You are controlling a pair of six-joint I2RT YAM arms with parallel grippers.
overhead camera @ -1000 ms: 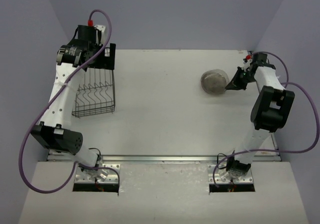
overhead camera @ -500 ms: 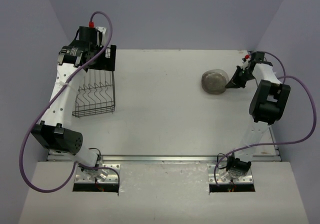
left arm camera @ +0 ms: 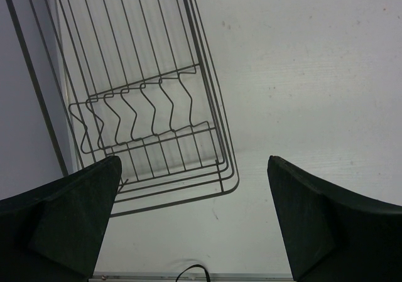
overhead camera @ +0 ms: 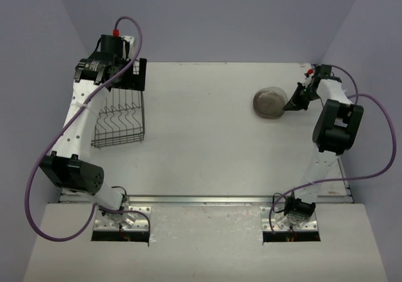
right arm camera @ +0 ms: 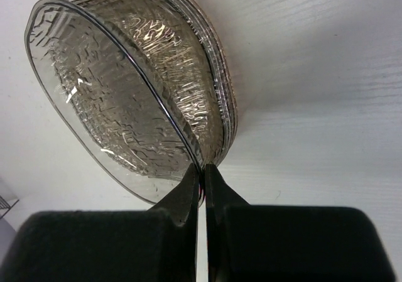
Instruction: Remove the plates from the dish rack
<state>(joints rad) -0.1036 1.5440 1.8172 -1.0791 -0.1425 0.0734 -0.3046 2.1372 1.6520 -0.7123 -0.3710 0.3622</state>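
From above, the dish rack [overhead camera: 119, 115] stands on the far left part of the pale surface [overhead camera: 201, 144], its wavy floor dividers showing through the wire sides. The left pincer [overhead camera: 116, 71] hangs over the far end of the rack, its arm bent up along the left edge. Well apart, on the far right, the plates [overhead camera: 270, 102] lie as a small greyish stack. The right pincer [overhead camera: 290, 106] reaches in from the right and meets the stack at its right rim.

In the left wrist view the left pincer [left arm camera: 193, 162] has its two dark fingers [left arm camera: 69, 219] spread wide apart with nothing between them. Beyond them lies the dish rack [left arm camera: 144, 106], seen from above with its wavy dividers across the floor. Its corner sits on the bare surface [left arm camera: 301, 75].

In the right wrist view the right pincer [right arm camera: 201, 169] is clamped tight on the rim of a see-through plate [right arm camera: 113, 100], and the fingers [right arm camera: 182, 200] meet there with only the thin edge between them. This rippled, grey-brown plate is tilted up, its held edge lifted away from the other plates [right arm camera: 217, 68]. Their stacked rims show just behind it, resting on the surface [right arm camera: 314, 75].
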